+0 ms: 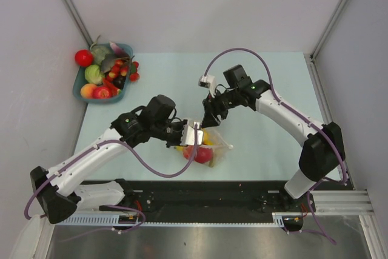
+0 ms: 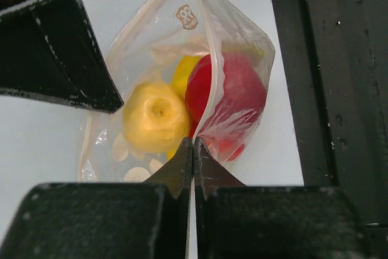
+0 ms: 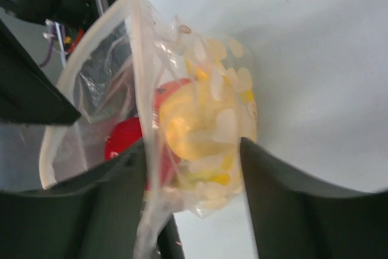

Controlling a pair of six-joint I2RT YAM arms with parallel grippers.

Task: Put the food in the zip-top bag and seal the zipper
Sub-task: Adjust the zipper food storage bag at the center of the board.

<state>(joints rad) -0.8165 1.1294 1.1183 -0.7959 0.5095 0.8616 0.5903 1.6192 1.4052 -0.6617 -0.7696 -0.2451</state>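
The zip-top bag [image 2: 233,34], at the near edge of the table [image 1: 267,89], is clamped by the left gripper [image 2: 193,150]. The right gripper [image 3: 191,145] is spread astride it. The enclosed food [image 2: 156,116] is blurred by film.

A pale mint worktop [image 1: 267,83] sits in an evenly lit enclosure of plain white panels [image 1: 200,4], slim metal posts [image 1: 68,5] rising at 11 and 1 o'clock. A black strip [image 1: 200,193] and slotted aluminium rail [image 1: 339,200] edge the 6 o'clock side.
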